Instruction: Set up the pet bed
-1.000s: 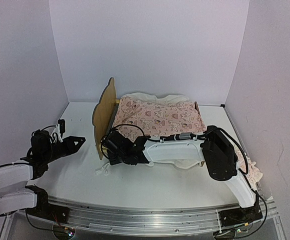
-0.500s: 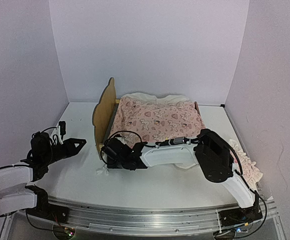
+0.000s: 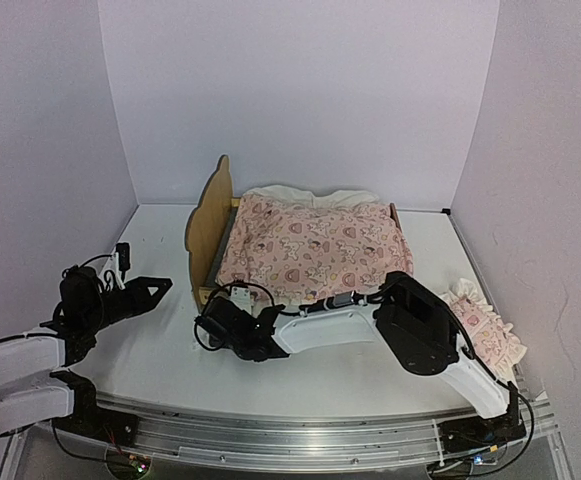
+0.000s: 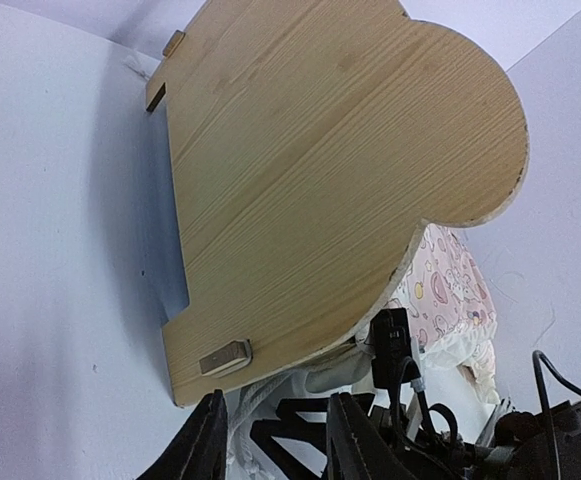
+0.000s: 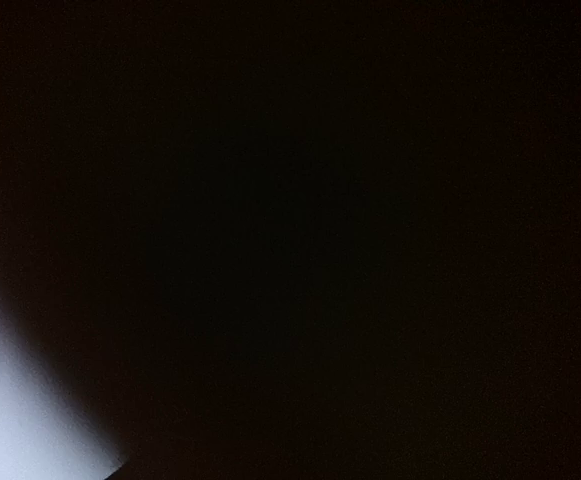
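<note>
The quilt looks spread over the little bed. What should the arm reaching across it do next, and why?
Probably keep the right tool low at the bed's near left corner and close it on the white cloth there. The quilt already covers the bed, but white cloth hangs loose at that corner.

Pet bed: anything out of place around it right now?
Yes: the ruffled pink pillow lies on the table right of the pet bed, not on the heart-print quilt covering it. The right wrist view is almost wholly black.
</note>
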{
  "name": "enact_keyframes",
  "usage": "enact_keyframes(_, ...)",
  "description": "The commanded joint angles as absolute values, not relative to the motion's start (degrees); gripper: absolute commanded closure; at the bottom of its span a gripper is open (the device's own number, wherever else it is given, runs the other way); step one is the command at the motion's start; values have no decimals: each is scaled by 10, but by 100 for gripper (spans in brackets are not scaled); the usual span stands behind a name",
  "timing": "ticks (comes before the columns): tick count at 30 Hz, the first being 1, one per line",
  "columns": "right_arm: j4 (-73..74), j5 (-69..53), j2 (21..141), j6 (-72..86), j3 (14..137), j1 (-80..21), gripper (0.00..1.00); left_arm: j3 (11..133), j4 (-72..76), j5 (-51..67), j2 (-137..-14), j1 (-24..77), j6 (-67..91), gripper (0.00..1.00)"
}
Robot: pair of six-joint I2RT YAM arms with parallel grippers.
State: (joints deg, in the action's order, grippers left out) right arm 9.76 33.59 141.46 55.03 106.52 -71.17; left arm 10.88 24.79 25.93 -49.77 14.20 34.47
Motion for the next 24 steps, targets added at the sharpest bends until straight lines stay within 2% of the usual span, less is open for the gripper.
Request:
enact_keyframes(1, 46, 387, 1453, 582, 1071, -699, 47, 105, 279, 268, -486, 144, 346, 64)
enact_keyframes(5, 20, 392, 1477, 583, 1087, -696, 51, 105, 279, 268, -486, 144, 346, 64)
enact_keyframes(7, 20, 393, 1481, 587, 1089, -695, 66, 105, 279, 268, -484, 144, 347, 64)
enact_keyframes(9, 19, 381, 1477, 593, 1081, -695, 86, 106, 278, 270, -480, 144, 346, 65)
enact_keyframes(11, 10, 345, 1467, 565, 1078, -695, 96, 109, 277, 288, -471, 144, 339, 66)
enact_keyframes(18, -96, 133, 1350, 412, 994, -692, 100, 132, 153, 440, -350, 156, 318, 69)
enact_keyframes(21, -119, 65, 1320, 412, 972, -682, 100, 132, 116, 410, -310, 205, 306, 70)
enact_keyframes(24, -137, 16, 1311, 429, 959, -668, 100, 130, 137, 383, -375, 249, 319, 73)
